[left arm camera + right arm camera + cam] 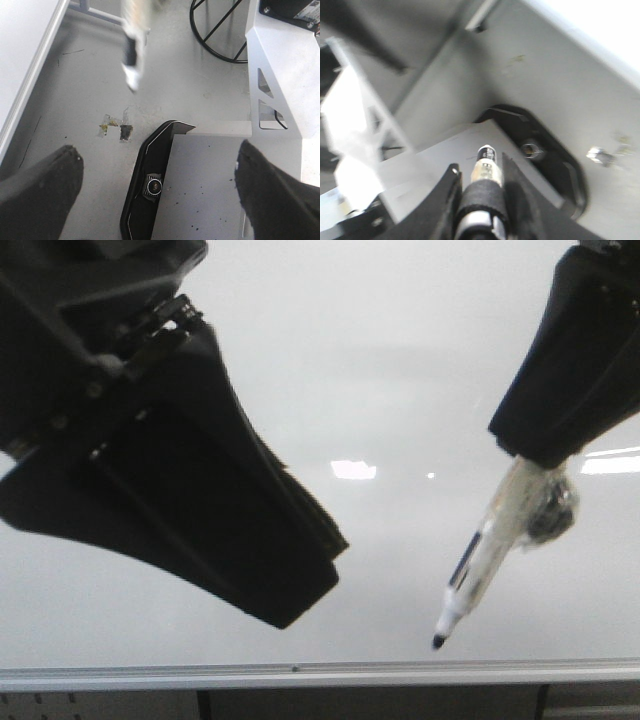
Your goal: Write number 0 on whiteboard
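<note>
while the right gripper [535, 475] pinches the marker [480, 560] by its upper barrel, note that the tip points down toward the whiteboard [380, 370], close to its silver rail [300, 675]; whether the tip touches the surface cannot be told from the front view. no number 0 is visible on the board, so judge the writing as not yet begun. the bright patches on the surface are light reflections, not ink.

handling: treat the marker as light, stiff and smooth-barrelled. it is likely to twist or slide between the pads under side load, so keep the grip high on the barrel, where the right wrist view shows a dark wrap [481, 192] seated between the fingers [447, 195]. treat the board as rigid and glossy; the tip should glide with light pressure, and heavy pressure would probably push the marker back through the grip.

the left gripper [157, 192] is spread wide and holds nothing; its fingers [40, 190] frame a black stand part and some floor in the left wrist view, and in the front view it hangs over the left part of the board, well apart from the marker.

count: one marker, one whiteboard, one rail, two grippers, zero drawn strokes.
</note>
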Robot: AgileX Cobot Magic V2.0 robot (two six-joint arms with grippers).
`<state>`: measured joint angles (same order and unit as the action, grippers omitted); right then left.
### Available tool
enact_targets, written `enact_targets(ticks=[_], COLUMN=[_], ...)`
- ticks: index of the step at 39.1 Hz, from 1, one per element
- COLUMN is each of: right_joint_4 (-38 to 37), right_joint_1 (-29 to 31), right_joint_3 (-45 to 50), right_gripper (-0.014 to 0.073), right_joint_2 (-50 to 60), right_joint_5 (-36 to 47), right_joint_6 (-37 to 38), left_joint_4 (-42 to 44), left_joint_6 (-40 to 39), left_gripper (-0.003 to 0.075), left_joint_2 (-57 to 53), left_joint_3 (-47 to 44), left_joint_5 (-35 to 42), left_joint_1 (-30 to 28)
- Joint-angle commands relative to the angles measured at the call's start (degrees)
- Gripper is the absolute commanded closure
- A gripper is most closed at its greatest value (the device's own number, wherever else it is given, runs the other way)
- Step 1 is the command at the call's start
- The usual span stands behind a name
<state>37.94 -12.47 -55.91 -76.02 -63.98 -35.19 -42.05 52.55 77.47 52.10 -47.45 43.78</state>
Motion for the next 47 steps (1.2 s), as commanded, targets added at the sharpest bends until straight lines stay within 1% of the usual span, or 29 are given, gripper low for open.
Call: enact_targets(ticks=[1, 5, 7, 17, 20, 30, 39, 47], right_joint_4=[-4.7, -9.7, -10.9, -11.5, -11.8, -15.7, -17.8, -17.9], right_joint_1=[1.1, 1.1, 1.1, 1.1, 1.1, 1.1, 1.1, 1.1], right_joint_3=[-6.3, -11.0, -13.2, -21.5, -23.7, -31.6, -32.1, -32.2], right_gripper=[0.0652, 0.0652, 0.0652, 0.0652, 0.0652, 0.0652, 0.0652, 0.0652], right_joint_2=[1.9, 1.9, 1.9, 1.7, 1.5, -1.5, -3.7, -6.1], right_joint_5=[3.7, 9.4, 11.9, 18.7, 18.6, 13.9, 14.1, 17.0], right_joint_6=[4.4, 7.4, 7.9, 7.8, 7.8, 7.9, 8.8, 8.8], left_joint_4=[-2.8, -2.8, -2.8, -2.8, -2.8, -2.8, -2.8, -2.8], left_joint_6=[-0.1, -0.1, -0.1, -0.1, -0.1, -0.1, -0.1, -0.1], left_gripper=[0.0122, 0.0122, 0.0122, 0.0122, 0.0122, 0.0122, 0.0122, 0.0122], left_joint_2=[-1.8, -1.8, -1.8, -1.8, -1.8, -1.8, -1.8, -1.8], left_joint_3=[1.8, 1.8, 1.8, 1.8, 1.8, 1.8, 1.8, 1.8], left_joint_5=[1.0, 1.0, 1.0, 1.0, 1.0, 1.0, 1.0, 1.0], left_joint_1=[0.2, 0.2, 0.2, 0.2, 0.2, 0.2, 0.2, 0.2])
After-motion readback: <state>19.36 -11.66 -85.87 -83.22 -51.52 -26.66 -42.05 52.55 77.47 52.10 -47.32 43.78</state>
